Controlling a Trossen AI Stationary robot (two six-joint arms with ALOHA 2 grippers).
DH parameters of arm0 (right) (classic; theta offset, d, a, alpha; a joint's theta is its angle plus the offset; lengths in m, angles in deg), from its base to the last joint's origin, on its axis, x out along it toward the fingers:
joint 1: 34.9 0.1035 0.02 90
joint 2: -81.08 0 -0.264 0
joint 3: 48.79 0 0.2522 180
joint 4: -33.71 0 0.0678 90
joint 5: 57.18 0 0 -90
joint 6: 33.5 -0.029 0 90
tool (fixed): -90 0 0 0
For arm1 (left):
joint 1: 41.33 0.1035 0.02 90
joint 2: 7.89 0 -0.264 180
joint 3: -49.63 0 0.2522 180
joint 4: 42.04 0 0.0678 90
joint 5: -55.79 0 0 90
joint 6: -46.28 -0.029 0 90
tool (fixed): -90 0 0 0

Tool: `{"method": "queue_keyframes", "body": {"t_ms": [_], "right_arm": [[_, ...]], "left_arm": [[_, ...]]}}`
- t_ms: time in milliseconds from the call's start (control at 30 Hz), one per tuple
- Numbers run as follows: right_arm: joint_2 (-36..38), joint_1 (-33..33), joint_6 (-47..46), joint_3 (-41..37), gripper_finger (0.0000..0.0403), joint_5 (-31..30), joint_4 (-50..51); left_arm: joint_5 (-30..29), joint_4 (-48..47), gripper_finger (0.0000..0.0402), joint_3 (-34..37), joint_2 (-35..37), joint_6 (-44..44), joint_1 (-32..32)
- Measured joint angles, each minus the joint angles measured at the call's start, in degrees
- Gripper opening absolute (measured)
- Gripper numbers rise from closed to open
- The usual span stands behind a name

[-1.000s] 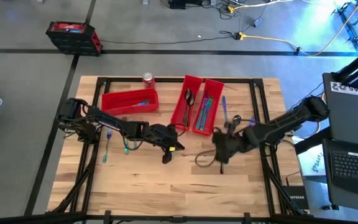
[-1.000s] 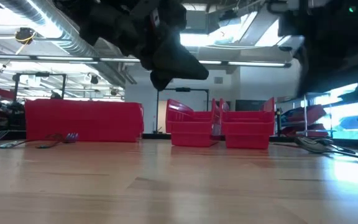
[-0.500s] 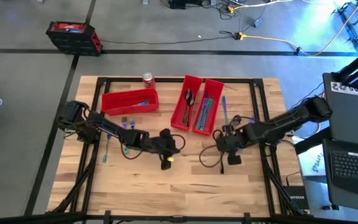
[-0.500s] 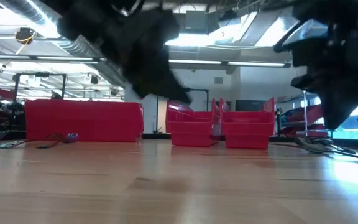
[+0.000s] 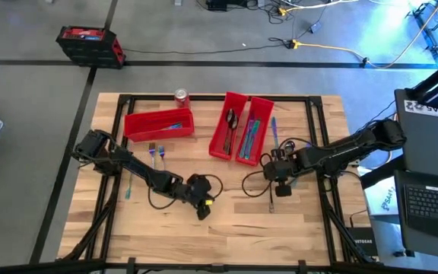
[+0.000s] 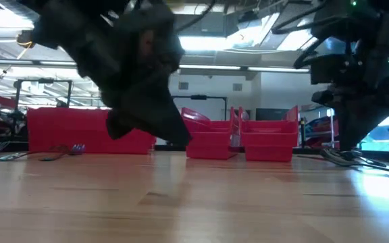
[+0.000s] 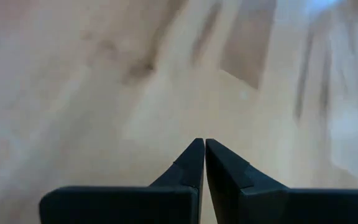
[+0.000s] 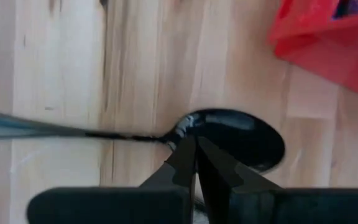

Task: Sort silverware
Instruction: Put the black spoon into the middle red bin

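The left gripper sits near the middle of the wooden table, a little toward seven o'clock from centre, its two dark fingers pressed tip to tip with nothing between them; only bare wood shows past them in the left wrist view. The right gripper lies at about three o'clock from centre, likewise clenched and empty, its closed tips poised directly over a dark spoon that lies flat on the wood (whether they touch the bowl cannot be told). The spoon's slim handle runs away from the bowl across the boards.

Of the silverware, two forks lie on the table at about nine o'clock, just below the crosswise red bin. More pieces lie inside the two upright red bins at twelve o'clock, and a blue-purple piece lies on the wood just right of them. A red soda can stands at eleven o'clock beside the bins.
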Motion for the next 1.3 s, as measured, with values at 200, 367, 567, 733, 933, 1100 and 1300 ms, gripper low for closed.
{"method": "queue_keyframes", "body": {"t_ms": [200,367,567,733,933,1100,1300], "right_arm": [[-2.4,-0.4,0.0,-0.8,0.0000,-6.8,-1.1],[-4.9,-0.8,0.3,-0.8,0.0000,-6.5,-4.7],[-9.1,-0.6,-0.8,-0.5,0.0000,-6.7,-5.1],[-9.1,-0.6,-5.1,-0.5,0.0000,-6.2,-5.1],[-8.9,-0.7,-13.8,-0.6,0.0000,-3.6,-5.1],[-8.9,0.5,-21.9,-0.6,0.0000,-3.1,-5.4],[-9.1,4.6,-37.5,-0.7,0.0000,-2.7,-10.4]], "left_arm": [[-6.4,0.4,0.0001,0.0,0.0,0.5,-4.4],[-9.2,0.4,0.0001,0.0,0.0,0.9,-6.0],[-9.5,0.1,0.0001,0.0,0.1,0.9,-6.2],[-9.5,0.1,0.0001,0.0,0.1,0.7,-6.2],[-9.4,0.3,0.0001,0.0,0.1,5.1,-6.4],[-7.5,0.0,0.0001,0.0,0.1,5.1,-6.5],[-2.9,-0.4,0.0001,0.0,0.4,-0.9,-6.4]]}}
